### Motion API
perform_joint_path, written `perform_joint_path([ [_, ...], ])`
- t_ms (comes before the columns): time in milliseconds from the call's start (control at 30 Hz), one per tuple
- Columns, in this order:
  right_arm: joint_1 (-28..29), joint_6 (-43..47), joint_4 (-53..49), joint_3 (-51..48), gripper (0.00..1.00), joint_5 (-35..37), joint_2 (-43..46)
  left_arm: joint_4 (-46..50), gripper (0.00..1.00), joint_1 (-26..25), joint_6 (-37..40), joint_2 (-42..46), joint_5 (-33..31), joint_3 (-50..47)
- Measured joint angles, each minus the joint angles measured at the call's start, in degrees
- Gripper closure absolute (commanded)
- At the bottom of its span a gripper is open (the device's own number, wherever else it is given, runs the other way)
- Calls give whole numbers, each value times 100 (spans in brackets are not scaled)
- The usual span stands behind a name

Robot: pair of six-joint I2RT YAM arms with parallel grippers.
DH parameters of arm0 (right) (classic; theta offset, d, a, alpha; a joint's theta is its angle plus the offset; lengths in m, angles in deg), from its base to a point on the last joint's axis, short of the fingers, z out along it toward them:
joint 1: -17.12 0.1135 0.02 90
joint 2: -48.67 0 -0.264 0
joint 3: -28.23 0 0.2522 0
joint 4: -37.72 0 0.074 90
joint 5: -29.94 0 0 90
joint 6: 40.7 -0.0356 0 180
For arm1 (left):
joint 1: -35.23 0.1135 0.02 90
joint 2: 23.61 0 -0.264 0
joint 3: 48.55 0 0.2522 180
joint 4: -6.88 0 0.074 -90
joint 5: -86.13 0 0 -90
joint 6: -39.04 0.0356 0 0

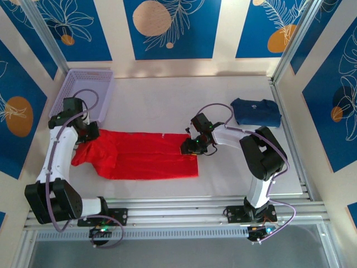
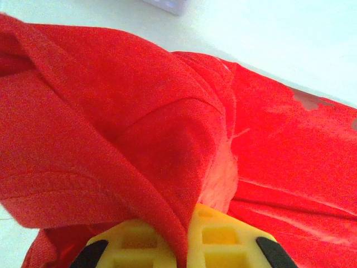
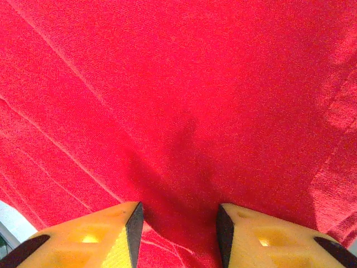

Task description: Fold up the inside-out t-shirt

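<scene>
The inside-out t-shirt (image 1: 139, 157) is bright red and lies as a long strip across the middle of the table. Its left end is bunched and lifted a little. There my left gripper (image 1: 89, 134) is shut on a fold of the red cloth; in the left wrist view the t-shirt (image 2: 111, 111) rises between the yellow fingers of the left gripper (image 2: 184, 226). My right gripper (image 1: 189, 146) hovers at the shirt's right end, near its far corner. In the right wrist view the right gripper (image 3: 178, 218) stands open, its tips apart just above the flat t-shirt (image 3: 195, 84).
A lilac mesh basket (image 1: 83, 92) stands at the far left, just behind my left arm. A folded dark navy garment (image 1: 255, 111) lies at the far right. A metal frame rail (image 1: 291, 145) borders the table's right side.
</scene>
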Motion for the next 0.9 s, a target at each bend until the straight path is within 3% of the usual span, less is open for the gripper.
perform_joint_path([
  [433, 28, 4, 13, 44, 51, -17, 2, 391, 100, -798, -442, 90, 262, 267],
  [900, -122, 50, -94, 157, 49, -26, 682, 466, 100, -2776, -1773, -151, 341, 474],
])
